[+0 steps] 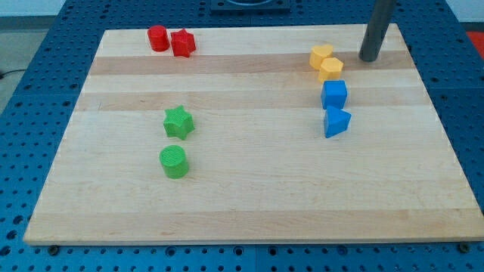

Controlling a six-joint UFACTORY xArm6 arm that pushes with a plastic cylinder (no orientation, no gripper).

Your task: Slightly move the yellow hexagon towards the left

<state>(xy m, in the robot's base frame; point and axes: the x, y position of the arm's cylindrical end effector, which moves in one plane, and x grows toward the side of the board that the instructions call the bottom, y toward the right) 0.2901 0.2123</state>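
Observation:
A yellow hexagon (321, 56) lies near the view's top right on the wooden board (249, 196). A second yellow block (331, 69) touches it just above and to the left; its shape is unclear. My tip (370, 58) stands to the right of both yellow blocks, a short gap away and not touching them. The dark rod rises from it out of the view's top.
A blue cube (333, 94) and a blue wedge-like block (337, 121) sit below the yellow pair. A red cylinder (157, 38) and a red star (182, 43) lie at top left. A green star (178, 122) and a green cylinder (174, 162) lie left of centre.

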